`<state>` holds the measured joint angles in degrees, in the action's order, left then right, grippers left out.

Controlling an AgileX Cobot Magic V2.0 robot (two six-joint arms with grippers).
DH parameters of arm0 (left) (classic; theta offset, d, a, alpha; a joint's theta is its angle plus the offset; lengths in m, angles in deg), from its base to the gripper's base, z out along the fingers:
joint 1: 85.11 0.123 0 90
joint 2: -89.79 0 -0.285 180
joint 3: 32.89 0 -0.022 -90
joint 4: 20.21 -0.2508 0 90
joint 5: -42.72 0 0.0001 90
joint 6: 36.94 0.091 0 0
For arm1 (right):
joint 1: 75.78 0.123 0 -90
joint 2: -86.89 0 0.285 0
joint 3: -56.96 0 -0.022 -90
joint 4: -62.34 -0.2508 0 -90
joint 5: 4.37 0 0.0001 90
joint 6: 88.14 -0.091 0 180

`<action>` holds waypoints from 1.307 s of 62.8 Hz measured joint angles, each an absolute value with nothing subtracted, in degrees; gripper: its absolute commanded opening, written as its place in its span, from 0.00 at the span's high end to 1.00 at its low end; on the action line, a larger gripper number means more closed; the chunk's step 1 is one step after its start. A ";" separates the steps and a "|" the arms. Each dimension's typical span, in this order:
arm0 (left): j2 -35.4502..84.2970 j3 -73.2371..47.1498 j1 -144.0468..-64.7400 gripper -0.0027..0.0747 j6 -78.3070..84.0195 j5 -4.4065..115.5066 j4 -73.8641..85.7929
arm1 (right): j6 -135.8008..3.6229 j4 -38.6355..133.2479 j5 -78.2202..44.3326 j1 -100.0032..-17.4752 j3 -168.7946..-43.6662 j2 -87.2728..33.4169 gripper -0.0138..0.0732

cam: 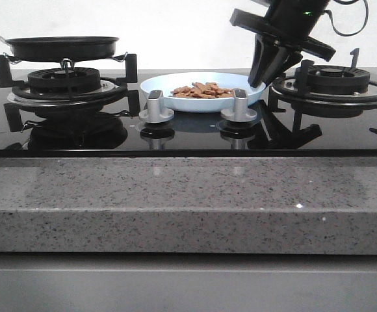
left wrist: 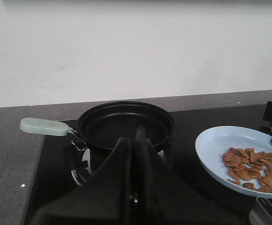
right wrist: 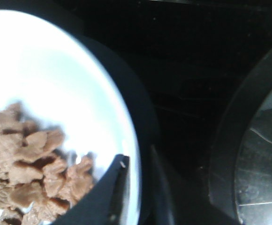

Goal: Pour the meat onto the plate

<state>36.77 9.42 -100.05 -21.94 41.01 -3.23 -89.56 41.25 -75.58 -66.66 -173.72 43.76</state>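
All of the meat (cam: pixel 203 90) that can be seen lies in a loose heap on the plate (cam: pixel 159 85), which sits on the black glass hob (cam: pixel 188 136) between the two burners, just behind the two silver knobs (cam: pixel 156 105); the frying pan (left wrist: pixel 125 123) rests on the left burner (cam: pixel 65 83) with its pale handle (left wrist: pixel 44 126) pointing away from the plate, and the left wrist view shows its inside bare and dark; so the pouring looks done, and what seems left is only for the arms to let go and draw clear.

The right gripper (cam: pixel 261 80) reaches down to the plate's right rim; in the right wrist view one finger lies inside the rim and the other outside it, so the jaws appear to pinch the plate's edge, though the contact itself is blurred. The left gripper (left wrist: pixel 137 140) hangs above the hob short of the pan, jaws pressed together and holding nothing.

Much is cut off: the right arm leaves the front view at the top; the pan's handle runs off its left edge; the right wrist view is soft and overexposed, so single pieces of meat blur together.
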 measured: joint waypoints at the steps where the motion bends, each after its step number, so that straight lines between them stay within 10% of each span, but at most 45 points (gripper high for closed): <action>1: 36.77 9.42 -100.05 0.99 -21.94 41.01 -3.23 | -89.56 41.25 -75.58 -66.66 -173.72 43.76 0.53; 27: 36.77 9.42 -100.05 0.99 -21.94 41.01 -3.23 | -89.69 41.25 -75.58 -67.55 -175.19 40.83 0.49; 42: 36.77 9.42 -100.05 0.99 -21.94 40.98 -3.23 | -89.48 44.82 -75.76 -68.47 -175.68 35.12 0.93; 55: 36.77 9.42 -100.05 0.99 -21.94 40.98 -3.23 | -88.14 46.06 -76.15 -68.47 -173.90 28.81 0.91; 82: 36.77 9.42 -100.05 0.99 -21.94 40.98 -3.23 | -80.16 46.15 -51.64 -68.37 -131.91 -0.74 0.91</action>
